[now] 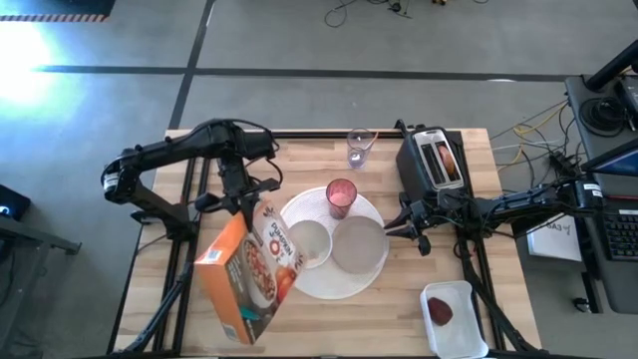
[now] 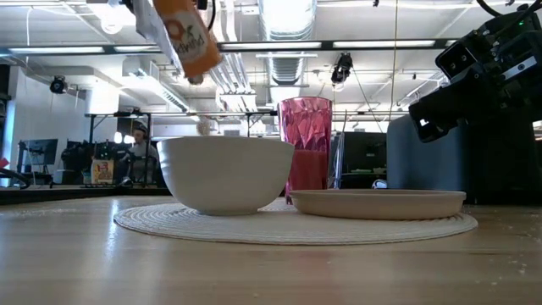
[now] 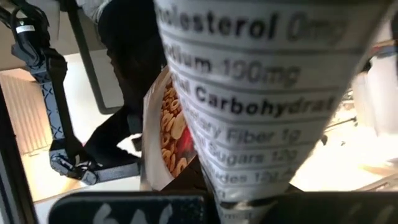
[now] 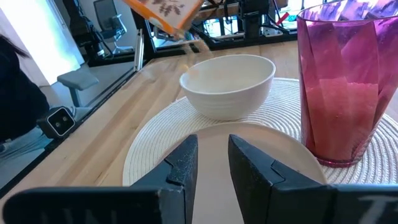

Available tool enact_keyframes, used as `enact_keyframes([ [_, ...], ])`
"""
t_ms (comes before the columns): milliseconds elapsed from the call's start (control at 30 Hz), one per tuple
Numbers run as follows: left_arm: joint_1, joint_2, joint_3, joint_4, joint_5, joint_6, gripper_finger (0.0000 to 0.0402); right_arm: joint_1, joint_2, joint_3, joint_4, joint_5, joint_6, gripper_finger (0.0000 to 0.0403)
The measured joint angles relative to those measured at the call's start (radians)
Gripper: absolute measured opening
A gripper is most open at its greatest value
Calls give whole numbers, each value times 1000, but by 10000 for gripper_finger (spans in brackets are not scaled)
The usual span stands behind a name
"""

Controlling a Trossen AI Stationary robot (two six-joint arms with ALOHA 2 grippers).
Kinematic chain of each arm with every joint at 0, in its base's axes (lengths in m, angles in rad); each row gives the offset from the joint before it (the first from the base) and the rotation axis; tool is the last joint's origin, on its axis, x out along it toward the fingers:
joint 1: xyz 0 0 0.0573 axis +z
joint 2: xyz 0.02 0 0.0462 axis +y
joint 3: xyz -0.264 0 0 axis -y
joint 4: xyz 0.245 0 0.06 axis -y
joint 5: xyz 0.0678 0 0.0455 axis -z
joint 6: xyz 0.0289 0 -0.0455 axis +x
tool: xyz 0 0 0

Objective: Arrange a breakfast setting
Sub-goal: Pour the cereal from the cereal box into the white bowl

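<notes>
A big round white placemat (image 1: 334, 284) lies mid-table. On it stand a small white bowl (image 1: 307, 242), a small pale plate (image 1: 357, 245) and a pink cup (image 1: 341, 197). My left gripper (image 1: 242, 204) is shut on an orange cereal box (image 1: 249, 269), which it holds high and tilted beside the bowl. The box's low corner (image 2: 190, 51) hangs above the bowl (image 2: 225, 174). My right gripper (image 4: 211, 155) stands open, level, at the small plate's right rim (image 4: 261, 140), above it and touching nothing. A dark-red fruit (image 1: 440, 312) lies on a white tray. My left gripper holds the cereal box by its far end (image 1: 249, 214). The box's printed side panel (image 3: 249, 99) fills the wrist view and hides the fingers, so the kind of hold does not show. The box is lifted clear of the table and tilted, one corner lowest, toward the bowl.
A clear glass (image 1: 359, 148) stands at the far edge. A toaster (image 1: 436, 160) stands at the far right, close behind my right arm. The white tray (image 1: 461, 334) sits at the near right corner. Bare wood shows along the near edge.
</notes>
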Motion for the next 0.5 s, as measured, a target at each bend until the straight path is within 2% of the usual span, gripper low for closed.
enact_keyframes([
  [300,63,1,0,4,-56,-11,0,0,0,0,0,0,0,73],
  [500,69,1,0,4,-45,-35,0,0,0,0,0,0,0,82],
])
